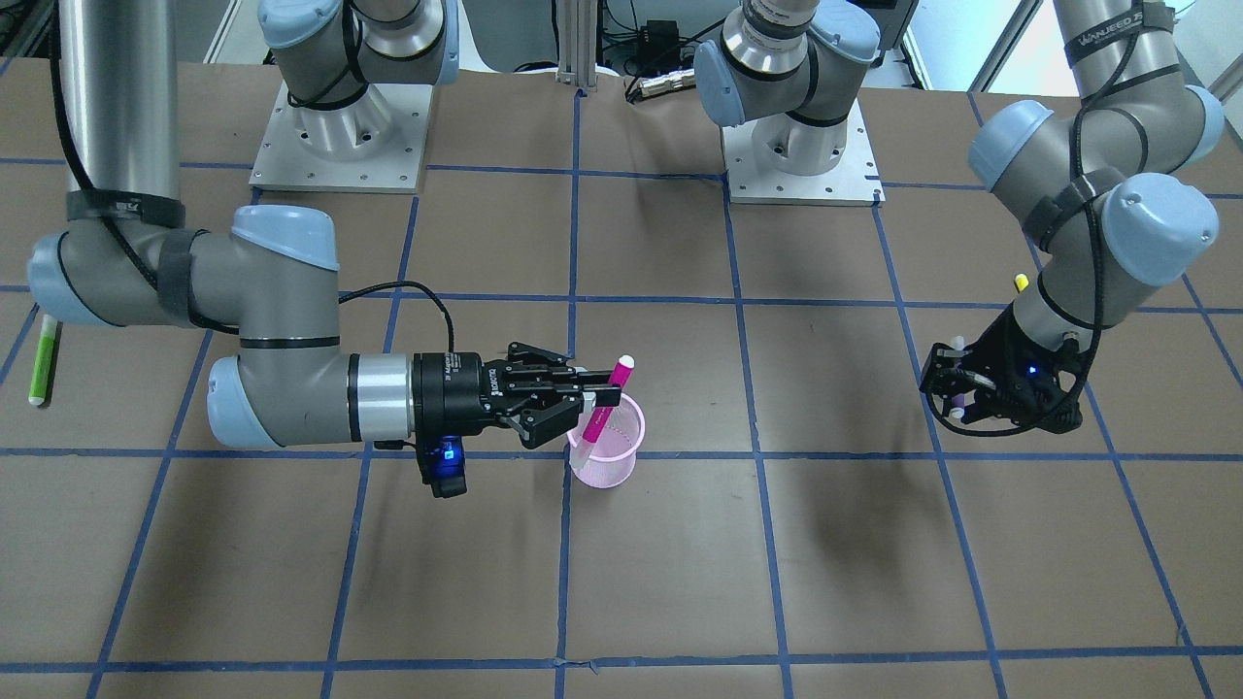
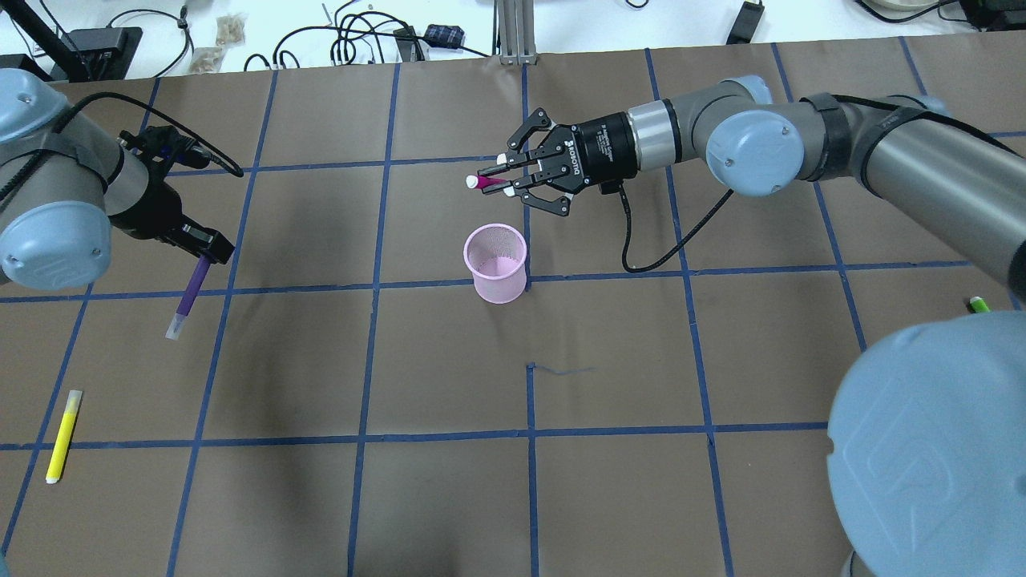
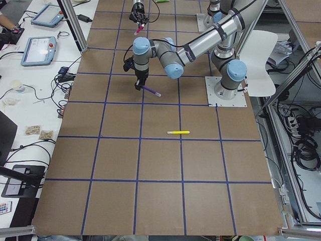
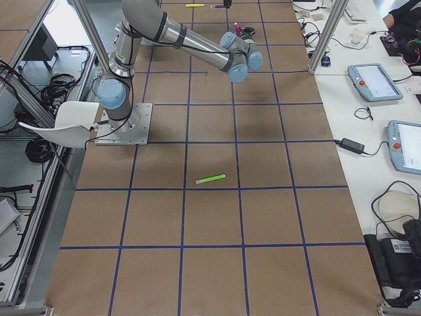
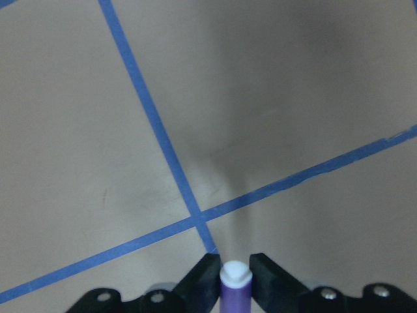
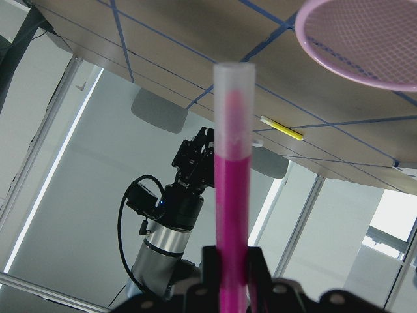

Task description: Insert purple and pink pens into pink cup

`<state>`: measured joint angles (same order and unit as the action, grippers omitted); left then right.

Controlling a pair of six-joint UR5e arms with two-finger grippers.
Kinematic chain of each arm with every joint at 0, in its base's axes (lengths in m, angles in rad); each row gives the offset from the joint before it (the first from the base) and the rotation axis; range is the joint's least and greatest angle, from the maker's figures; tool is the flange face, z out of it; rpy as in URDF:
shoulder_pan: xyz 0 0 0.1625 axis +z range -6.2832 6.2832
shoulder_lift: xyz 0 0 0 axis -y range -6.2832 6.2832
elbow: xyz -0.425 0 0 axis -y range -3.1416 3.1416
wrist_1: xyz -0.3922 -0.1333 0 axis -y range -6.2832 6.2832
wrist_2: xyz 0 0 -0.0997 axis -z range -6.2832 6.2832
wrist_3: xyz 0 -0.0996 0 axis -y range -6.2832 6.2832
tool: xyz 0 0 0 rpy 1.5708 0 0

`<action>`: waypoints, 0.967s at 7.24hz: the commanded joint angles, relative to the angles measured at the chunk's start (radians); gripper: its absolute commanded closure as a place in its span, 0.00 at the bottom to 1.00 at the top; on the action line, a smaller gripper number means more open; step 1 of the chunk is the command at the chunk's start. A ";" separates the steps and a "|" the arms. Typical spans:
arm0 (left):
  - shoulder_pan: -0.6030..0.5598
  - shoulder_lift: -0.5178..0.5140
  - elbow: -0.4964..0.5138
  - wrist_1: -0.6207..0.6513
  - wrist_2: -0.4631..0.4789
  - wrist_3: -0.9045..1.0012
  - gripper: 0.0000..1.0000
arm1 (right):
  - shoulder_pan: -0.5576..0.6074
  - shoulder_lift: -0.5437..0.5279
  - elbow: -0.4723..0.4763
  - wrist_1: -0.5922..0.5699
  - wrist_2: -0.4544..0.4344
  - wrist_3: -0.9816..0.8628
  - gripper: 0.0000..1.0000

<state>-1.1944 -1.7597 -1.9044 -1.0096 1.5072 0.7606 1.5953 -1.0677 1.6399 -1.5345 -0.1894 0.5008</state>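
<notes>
Hanging near the worktop's left end, the purple pen (image 2: 191,292) is clamped in the left gripper (image 2: 207,255). The pink cup (image 2: 501,284), midway between the ends, stands empty. Just beyond it the right gripper (image 2: 495,181) pinches the pink pen (image 6: 232,169); both insertions are left to do.

pink cup (image 6: 365,45) is cropped in right wrist view.

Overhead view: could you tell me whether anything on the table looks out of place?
Nothing spilled or damaged. The pink cup stands upright; a yellow marker and a green marker lie loose far from it, neither belonging to the task.
</notes>
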 commanded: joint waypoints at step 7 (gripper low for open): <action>-0.008 0.049 -0.030 -0.003 -0.027 -0.040 0.99 | 0.009 0.026 0.119 -0.001 0.082 -0.062 1.00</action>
<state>-1.2025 -1.7153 -1.9332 -1.0119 1.4787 0.7188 1.6005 -1.0253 1.7347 -1.5361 -0.1075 0.4366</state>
